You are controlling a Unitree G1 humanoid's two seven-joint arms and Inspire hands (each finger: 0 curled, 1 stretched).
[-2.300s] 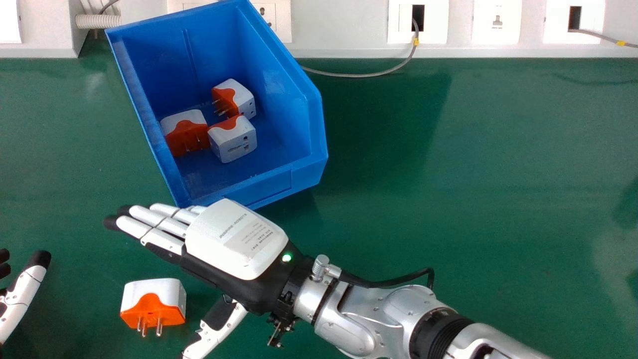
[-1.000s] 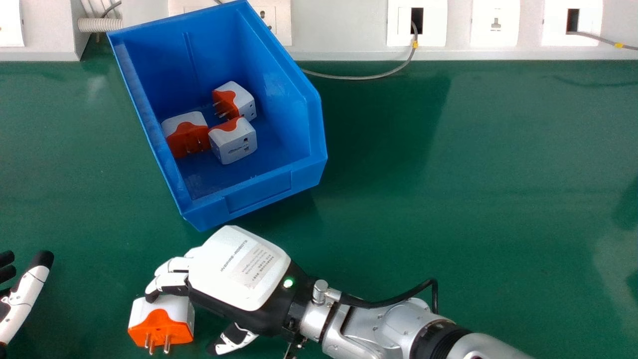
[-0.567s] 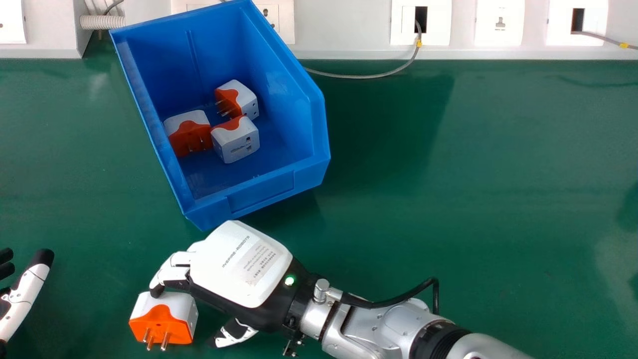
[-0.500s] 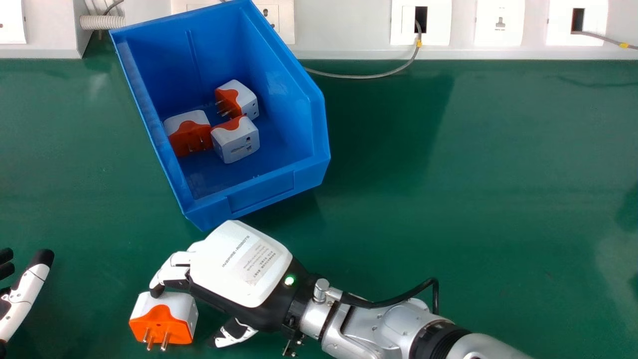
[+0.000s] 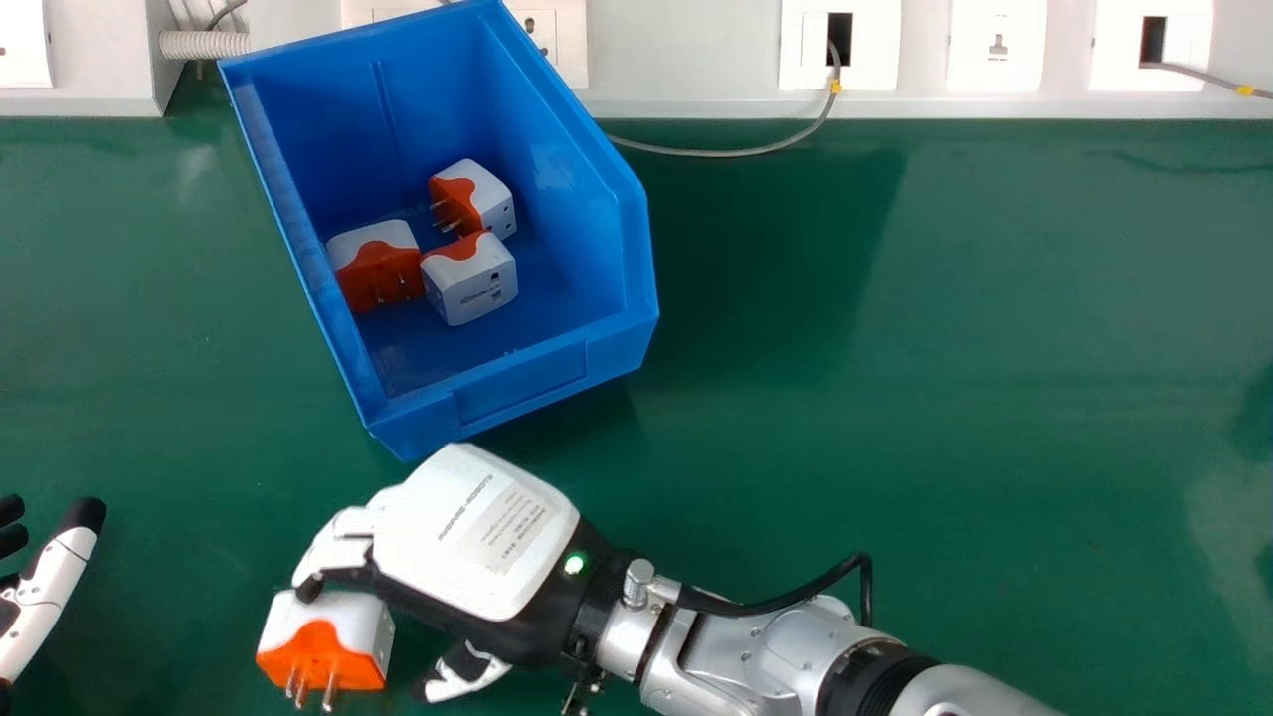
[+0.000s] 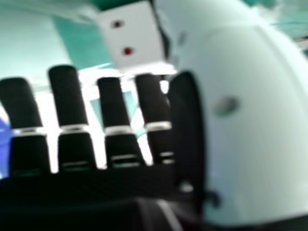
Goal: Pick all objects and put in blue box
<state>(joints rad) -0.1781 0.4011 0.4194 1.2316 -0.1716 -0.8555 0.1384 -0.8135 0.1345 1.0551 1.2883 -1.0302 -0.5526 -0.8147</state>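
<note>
From where I stood, the blue box (image 5: 517, 383) sat tilted at an angle on the green table (image 5: 955, 398), with three white-and-orange adapters grouped on its floor. The rear adapter (image 5: 492, 202) lay deepest in it; closer to the box's near lip came the left adapter (image 5: 383, 273) and the right adapter (image 5: 477, 288), side by side.

The loose adapter (image 5: 318, 651) was outside the box, on the robot's side of it and off to the left of its near corner, prongs facing the robot. I couldn't tell whether its underside was resting on the table.

The right hand (image 5: 475, 532) was just off that near corner of the box, palm down. Its fingers were bent over the loose adapter, one fingertip against the edge nearest the box, while the thumb (image 5: 467, 673) stood apart from it on the right. The hand's own camera caught the adapter's pale face just past the fingertips.

The left hand (image 5: 45, 597) lingered idle at the view's left edge, well left of the box, thumb straight and fingertips curled in toward it.

Behind the box ran white trunking (image 5: 686, 50) with sockets, and a grey cable (image 5: 716, 152) curved out to the box's right.
</note>
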